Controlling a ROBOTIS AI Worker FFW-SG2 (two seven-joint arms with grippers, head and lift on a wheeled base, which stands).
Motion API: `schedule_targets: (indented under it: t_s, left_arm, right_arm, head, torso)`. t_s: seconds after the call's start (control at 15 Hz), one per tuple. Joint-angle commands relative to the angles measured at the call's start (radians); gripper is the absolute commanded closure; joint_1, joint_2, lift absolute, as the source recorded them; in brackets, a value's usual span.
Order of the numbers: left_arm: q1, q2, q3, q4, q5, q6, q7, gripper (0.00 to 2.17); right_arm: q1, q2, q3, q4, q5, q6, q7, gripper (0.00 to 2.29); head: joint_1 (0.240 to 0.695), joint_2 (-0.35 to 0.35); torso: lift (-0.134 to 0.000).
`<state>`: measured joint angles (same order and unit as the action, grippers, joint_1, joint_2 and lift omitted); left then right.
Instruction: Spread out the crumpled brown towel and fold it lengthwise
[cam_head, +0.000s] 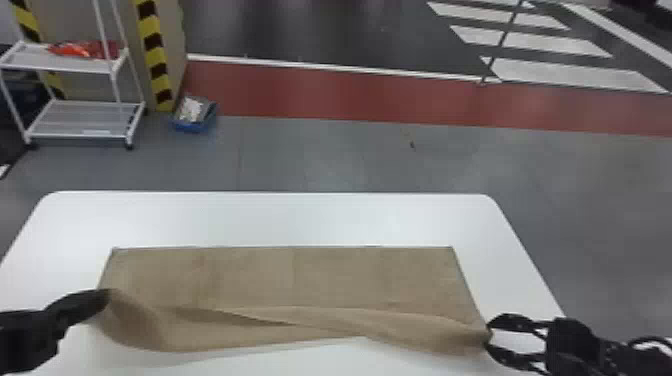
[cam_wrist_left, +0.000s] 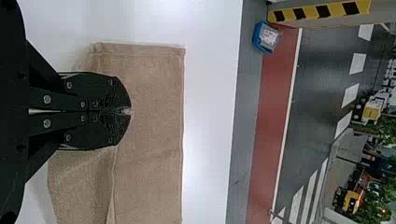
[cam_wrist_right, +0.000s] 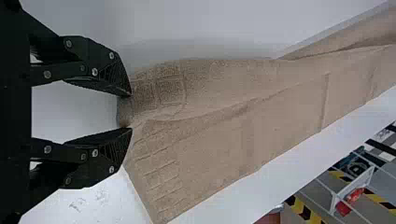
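And there lay our towel (cam_head: 310, 275), brown and finely textured, stretched in a broad band across the white table (cam_head: 260, 215), its far edge running nearly straight between two neat corners! Closer to us it got livelier: loose cloth overlapped in long, soft folds, slanting and meeting near the middle of the near edge. On the left, the near part swelled into a rounded billow; on the right, it drew into a narrower, rumpled end.

At the left end we had the left gripper (cam_head: 106, 294), its fingers pressed together at the tips, pinching the towel. Over on the right, the right gripper (cam_head: 489, 336) stood with its fingers well parted, one tip on each side of the bunched end, and we saw cloth in the gap between them. Faint crossing lines patterned the cloth there, and light creases marked the flatter stretch, while a soft shadow edged the near side.
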<state>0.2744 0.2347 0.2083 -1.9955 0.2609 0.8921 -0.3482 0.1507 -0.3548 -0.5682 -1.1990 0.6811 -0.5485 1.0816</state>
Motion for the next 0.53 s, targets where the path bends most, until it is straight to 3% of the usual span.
schedule_targets:
  t_s: [0.0, 0.27, 0.47]
  left_arm:
    - [0.0, 0.0, 0.0, 0.0, 0.0, 0.0, -0.002, 1.39]
    - [0.012, 0.0, 0.0, -0.008, 0.0, 0.0, -0.005, 1.39]
    - [0.026, 0.0, 0.014, -0.025, 0.0, 0.003, -0.006, 1.39]
  right_arm:
    - [-0.033, 0.0, 0.013, 0.03, 0.028, 0.02, -0.042, 0.74]
    - [-0.063, 0.002, 0.017, 0.042, 0.038, 0.06, -0.098, 0.74]
    - [-0.025, 0.011, -0.024, -0.037, -0.009, 0.063, -0.08, 0.65]
  head:
    - [0.695, -0.209]
    - [0.695, -0.217]
    - [0.695, -0.225]
  torso:
    - [0.0]
    - [0.0]
    - [0.0]
